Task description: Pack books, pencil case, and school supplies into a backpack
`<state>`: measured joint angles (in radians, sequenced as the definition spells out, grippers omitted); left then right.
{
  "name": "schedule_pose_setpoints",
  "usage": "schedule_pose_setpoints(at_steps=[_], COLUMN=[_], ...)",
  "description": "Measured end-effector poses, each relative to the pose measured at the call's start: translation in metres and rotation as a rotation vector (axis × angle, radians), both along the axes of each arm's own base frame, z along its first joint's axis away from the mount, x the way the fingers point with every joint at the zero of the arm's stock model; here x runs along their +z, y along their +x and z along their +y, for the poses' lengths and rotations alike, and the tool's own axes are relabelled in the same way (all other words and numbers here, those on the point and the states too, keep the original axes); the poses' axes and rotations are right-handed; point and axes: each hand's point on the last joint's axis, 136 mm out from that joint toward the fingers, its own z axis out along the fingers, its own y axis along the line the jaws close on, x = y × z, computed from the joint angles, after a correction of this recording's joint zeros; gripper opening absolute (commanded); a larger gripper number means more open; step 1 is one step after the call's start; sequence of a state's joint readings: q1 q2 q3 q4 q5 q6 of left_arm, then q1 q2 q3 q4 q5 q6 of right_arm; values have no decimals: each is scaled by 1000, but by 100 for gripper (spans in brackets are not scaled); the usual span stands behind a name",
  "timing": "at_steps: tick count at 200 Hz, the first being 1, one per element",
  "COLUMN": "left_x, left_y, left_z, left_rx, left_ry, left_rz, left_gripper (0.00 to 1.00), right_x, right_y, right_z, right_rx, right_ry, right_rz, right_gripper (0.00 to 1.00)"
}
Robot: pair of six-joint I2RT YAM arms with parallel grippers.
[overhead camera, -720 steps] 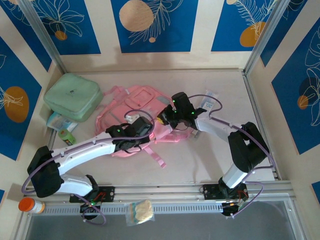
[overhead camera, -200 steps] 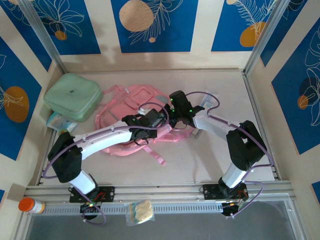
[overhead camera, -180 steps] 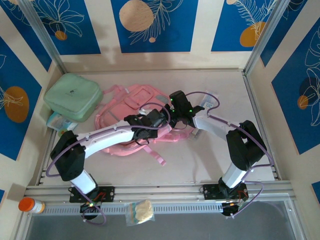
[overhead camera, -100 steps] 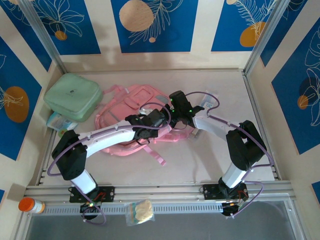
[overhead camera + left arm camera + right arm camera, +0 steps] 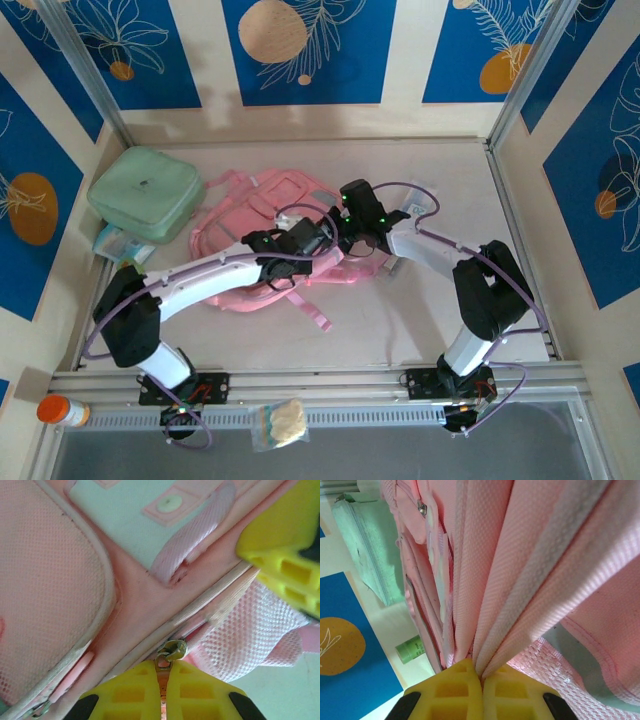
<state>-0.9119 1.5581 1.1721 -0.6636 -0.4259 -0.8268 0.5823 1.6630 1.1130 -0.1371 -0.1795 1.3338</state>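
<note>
The soft pink fabric backpack point(image 5: 262, 212) lies flat on the pale surface point(image 5: 420, 320), left of its middle and nearer the far edge than the near one. Its straps trail toward the near edge. Both arms reach over the backpack and meet at its right side.

The left claw point(image 5: 163, 669) is closed, its yellow fingers point(image 5: 131, 690) pressed together on the tab of a small brass-coloured metal zip pull point(image 5: 172, 650). The pull sits on the zip line between a mesh panel and a mesh side pocket. From above, the left claw point(image 5: 322, 236) is over the backpack's right half.

The right claw point(image 5: 481, 674) is also closed, pinching a bunched fold of the backpack's pink cloth. The fold rises taut from between its yellow fingers point(image 5: 451, 692). In the left wrist view, one of the right claw's fingers point(image 5: 282, 562) stands just beside the zip line.

A large mint-green zip case point(image 5: 146, 192) sits in the far left corner, touching the backpack's left side. A slim white pouch with blue markings point(image 5: 412, 211) lies just right of the right arm's wrist, partly hidden by a cable. An orange-capped bottle point(image 5: 60, 410) stands at the near left corner. A small clear bag of pale contents point(image 5: 279, 422) rests at the near edge.
</note>
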Motion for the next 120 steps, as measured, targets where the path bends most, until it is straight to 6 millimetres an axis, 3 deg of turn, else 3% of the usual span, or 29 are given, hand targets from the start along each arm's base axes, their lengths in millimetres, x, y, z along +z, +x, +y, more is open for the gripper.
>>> schedule_pose_setpoints(at_steps=[47, 69, 95, 120], left_x=[-22, -35, -51, -58], left_y=[-23, -31, -27, -22], left_z=[30, 47, 57, 57], left_rx=[-20, -19, 7, 6], left_ry=[44, 48, 3, -31], left_rz=[30, 51, 80, 88], left_gripper=[0, 0, 0, 17], right_x=[-5, -5, -7, -8], right_y=[3, 20, 36, 37], right_z=[-5, -9, -15, -15], right_rx=[33, 39, 37, 51], right_ry=[33, 42, 33, 23], right_rz=[70, 82, 65, 51], right_gripper=[0, 0, 0, 0])
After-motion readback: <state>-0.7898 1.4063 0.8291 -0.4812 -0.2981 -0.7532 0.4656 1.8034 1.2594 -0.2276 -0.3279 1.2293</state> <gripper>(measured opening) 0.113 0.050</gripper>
